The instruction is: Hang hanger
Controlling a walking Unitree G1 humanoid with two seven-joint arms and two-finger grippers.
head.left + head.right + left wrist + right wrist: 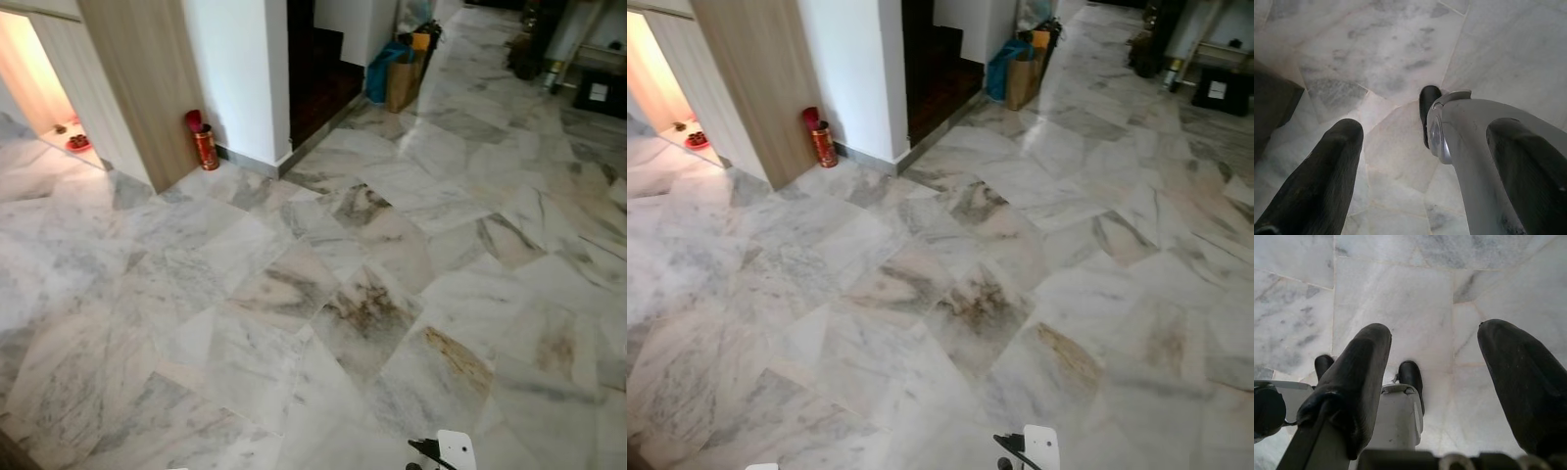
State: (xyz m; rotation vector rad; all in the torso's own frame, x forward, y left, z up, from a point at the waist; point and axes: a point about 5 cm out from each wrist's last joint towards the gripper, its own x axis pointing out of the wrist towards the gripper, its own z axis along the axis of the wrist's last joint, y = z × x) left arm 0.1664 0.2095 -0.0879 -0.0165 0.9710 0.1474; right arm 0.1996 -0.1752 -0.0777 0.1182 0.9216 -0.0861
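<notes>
**No hanger in sight: walk on and look for it**

Both arms hang idle over the marble floor (pixel 323 294). The left gripper (pixel 1425 161) has its fingers spread with nothing between them, and the right gripper (pixel 1435 377) is likewise spread and empty; the robot's own feet show beneath each. The hanger cannot be seen from here, nor any rail to hang it on.

The step in hand looks like a search. Ahead stand a white wall (pixel 240 78) with a red can (pixel 205 147) at its foot, a dark doorway (pixel 318 73) beside it, and bags (pixel 402 73) further down the hall. Best to walk steadily, keep the head sweeping toward the doorway and hall, and hold the arms low until the hanger is found.
</notes>
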